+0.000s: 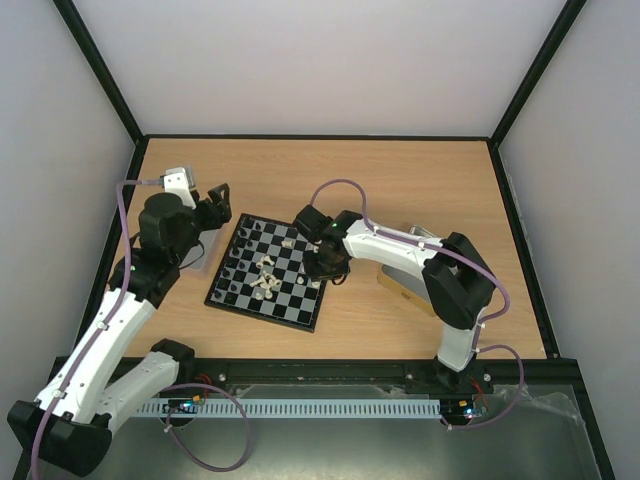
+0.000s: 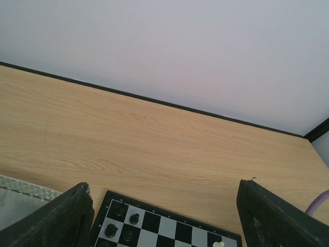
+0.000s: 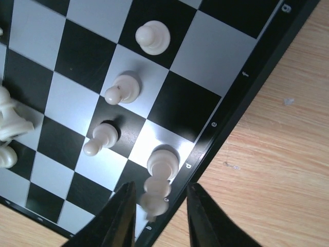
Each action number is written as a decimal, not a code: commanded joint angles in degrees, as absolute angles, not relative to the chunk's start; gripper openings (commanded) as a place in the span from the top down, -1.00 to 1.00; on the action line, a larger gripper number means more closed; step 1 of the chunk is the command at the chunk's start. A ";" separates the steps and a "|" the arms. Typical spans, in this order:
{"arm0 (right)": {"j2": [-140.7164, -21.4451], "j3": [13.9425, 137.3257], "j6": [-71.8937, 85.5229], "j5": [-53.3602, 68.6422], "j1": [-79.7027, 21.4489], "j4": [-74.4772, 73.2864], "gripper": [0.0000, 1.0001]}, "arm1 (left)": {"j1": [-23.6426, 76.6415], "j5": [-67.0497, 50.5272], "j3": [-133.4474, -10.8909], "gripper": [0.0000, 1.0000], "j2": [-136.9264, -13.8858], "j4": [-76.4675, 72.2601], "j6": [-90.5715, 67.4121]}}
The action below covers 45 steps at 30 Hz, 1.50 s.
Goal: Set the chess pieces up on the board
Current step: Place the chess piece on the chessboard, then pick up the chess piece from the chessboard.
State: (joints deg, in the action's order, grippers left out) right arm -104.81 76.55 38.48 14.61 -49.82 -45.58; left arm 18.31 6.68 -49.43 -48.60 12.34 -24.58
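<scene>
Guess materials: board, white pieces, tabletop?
Board: likely plastic or laminate, glossy; the light squares show a soft silvery sheen. Cream-white pieces: probably moulded plastic, smooth with faint highlights. Tabletop: wood-grain pattern, matte; laminate or veneer, cannot tell which.

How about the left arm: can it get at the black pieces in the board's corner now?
Probably yes. The left gripper hangs open just short of the board, the black pieces sit in the corner facing it, and nothing shows in between.
</scene>
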 commanded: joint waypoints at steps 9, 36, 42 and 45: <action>-103.13 77.41 38.75 13.75 -49.66 -45.95 0.36 | 17.95 7.29 -48.65 -0.56 -47.66 11.34 -23.91; -103.62 83.73 39.92 7.29 -51.90 -32.66 0.11 | 17.32 7.95 -48.71 -0.56 -47.25 11.60 -24.07; -111.68 89.70 39.63 5.40 -54.72 -34.87 0.14 | 17.28 8.67 -48.78 -0.56 -47.00 11.86 -24.13; -114.39 91.78 39.30 4.76 -56.39 -34.67 0.16 | 17.16 8.88 -48.86 -0.56 -46.99 11.95 -24.25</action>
State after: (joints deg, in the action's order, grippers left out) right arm -111.26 88.38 40.21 7.35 -54.50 -33.98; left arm 17.63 7.60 -49.41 -47.72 12.36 -24.60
